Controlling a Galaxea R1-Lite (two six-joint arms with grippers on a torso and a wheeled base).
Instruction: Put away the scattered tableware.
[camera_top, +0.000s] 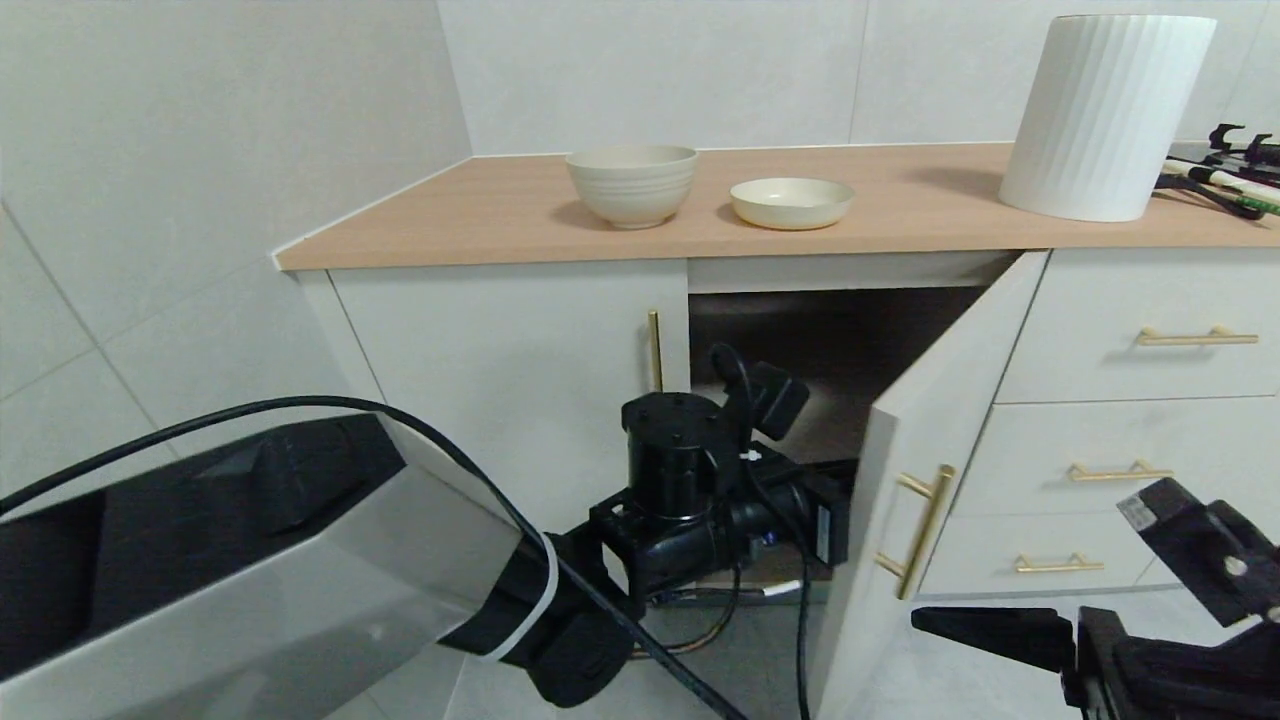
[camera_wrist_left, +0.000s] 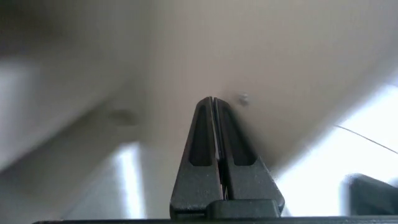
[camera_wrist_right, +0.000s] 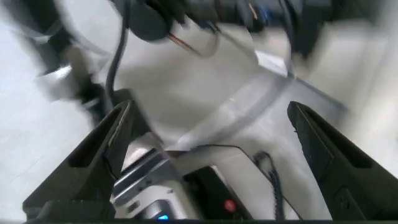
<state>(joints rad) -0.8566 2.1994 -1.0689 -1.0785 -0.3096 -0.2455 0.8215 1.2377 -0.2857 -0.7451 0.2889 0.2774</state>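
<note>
Two pieces of tableware stand on the wooden counter (camera_top: 480, 215). A ribbed beige bowl (camera_top: 632, 185) is on the left and a shallow cream dish (camera_top: 792, 202) just beside it on the right, with a small gap between them. Both sit upright with their mouths up, in a row along the counter's front edge. The dish's pale inside faces the head camera. Of the bowl's inside, only a strip of wall under the rim can be seen. Well apart to the right stands a tall white ribbed container (camera_top: 1105, 115), and what it holds cannot be told. Some dark tools (camera_top: 1225, 180) lie behind it at the edge.

Below the dish, the cabinet (camera_top: 830, 340) is dark inside. Its door (camera_top: 935, 470) is swung out toward the robot, with the brass bar handle upright. The left arm's wrist is low in front of that opening. Drawers (camera_top: 1140, 400) with level brass handles lie to the right.

In the left wrist view, the left hand (camera_wrist_left: 213, 102) has its two fingers pressed flat together, gripping nothing, close to a pale surface. In the right wrist view, the right hand (camera_wrist_right: 210, 109) is spread wide and holds nothing. It is low over the pale floor (camera_wrist_right: 205, 81), with blurred cables beyond it.
</note>
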